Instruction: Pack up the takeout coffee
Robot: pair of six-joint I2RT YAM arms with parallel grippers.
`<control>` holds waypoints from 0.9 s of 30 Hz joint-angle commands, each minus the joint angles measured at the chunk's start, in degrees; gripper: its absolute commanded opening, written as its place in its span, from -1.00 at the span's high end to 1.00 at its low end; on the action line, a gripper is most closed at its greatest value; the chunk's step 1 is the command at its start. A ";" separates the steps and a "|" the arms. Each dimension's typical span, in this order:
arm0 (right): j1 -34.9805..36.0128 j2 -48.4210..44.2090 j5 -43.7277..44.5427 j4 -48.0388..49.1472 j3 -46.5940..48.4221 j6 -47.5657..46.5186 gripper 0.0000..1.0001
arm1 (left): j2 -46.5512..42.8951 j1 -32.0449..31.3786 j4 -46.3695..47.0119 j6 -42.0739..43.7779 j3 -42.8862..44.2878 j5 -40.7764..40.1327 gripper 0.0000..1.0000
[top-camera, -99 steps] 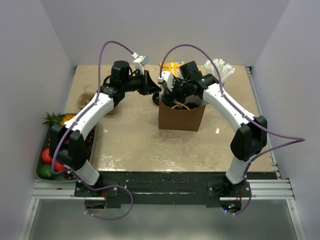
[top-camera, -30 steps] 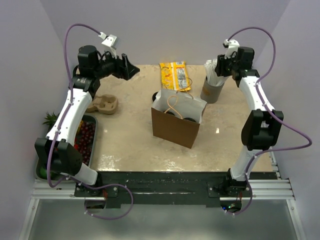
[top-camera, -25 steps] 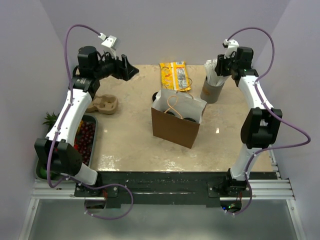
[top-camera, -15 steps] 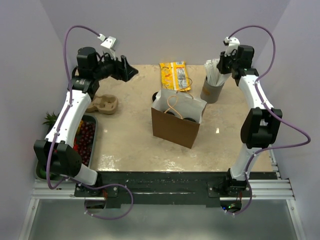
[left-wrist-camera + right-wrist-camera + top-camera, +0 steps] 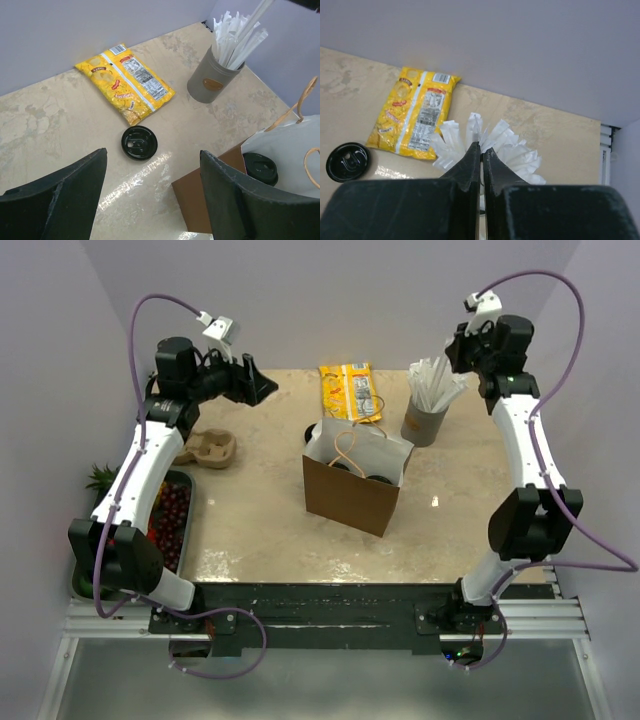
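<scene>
The brown paper bag (image 5: 352, 502) stands open mid-table. Two black lids (image 5: 340, 466) of the takeout coffee show inside it; the left wrist view shows one lidded cup (image 5: 260, 168) against the bag's white lining. A loose black lid (image 5: 139, 142) lies flat on the table behind the bag. My left gripper (image 5: 152, 151) hangs open and empty, high over the back left (image 5: 262, 388). My right gripper (image 5: 481, 145) is shut on a white straw (image 5: 257, 14), raised above the grey cup of straws (image 5: 424, 422) at the back right.
A yellow snack bag (image 5: 350, 390) lies at the back centre. The moulded cardboard carrier (image 5: 206, 449) sits at the left, and a tray of fruit (image 5: 172, 516) is at the table's left edge. Purple walls close in the back and sides.
My right gripper has shut among the straws and risen up and to the right, away from the grey cup. The left arm has risen toward the back left and its gripper has opened.
</scene>
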 commanded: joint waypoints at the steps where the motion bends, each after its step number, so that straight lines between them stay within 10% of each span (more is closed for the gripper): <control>1: 0.11 -6.48 -1.26 0.51 3.13 2.06 1.00 | -1.97 0.34 3.23 -1.62 -0.70 2.13 -0.58; 27: 0.11 -20.02 -6.53 -0.28 2.86 1.71 1.00 | 9.28 -13.98 16.67 -2.06 12.40 21.21 -0.50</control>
